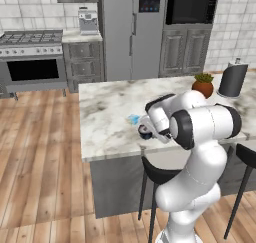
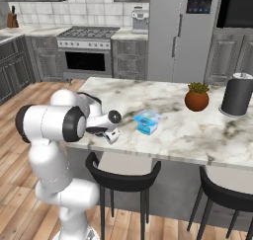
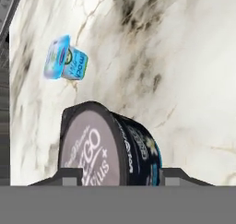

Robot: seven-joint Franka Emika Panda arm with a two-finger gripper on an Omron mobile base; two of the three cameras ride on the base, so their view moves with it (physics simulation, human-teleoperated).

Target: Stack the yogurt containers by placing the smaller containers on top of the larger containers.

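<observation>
A dark navy cup [image 3: 115, 149] with a whitish lid lies on the marble counter [image 1: 107, 132], right in front of the hand camera. My gripper [image 3: 123, 174] straddles it, one fingertip [image 3: 69, 174] on each side, with no gap showing on the right, so it reads as closed on the cup. From the left base view the gripper [image 1: 146, 128] is low over the counter's near edge with the dark cup [image 1: 145, 134] under it. A bright blue tub [image 2: 147, 121] sits beyond it; the same blue tub [image 3: 64, 59] appears past the cup, and again [image 1: 133, 119] beside the hand.
An orange-brown plant pot [image 2: 196, 100] and a tall dark grey cylinder [image 2: 237, 95] stand at the counter's far right. Black stools [image 2: 123, 177] sit under the near edge. Marble is bare around the tub.
</observation>
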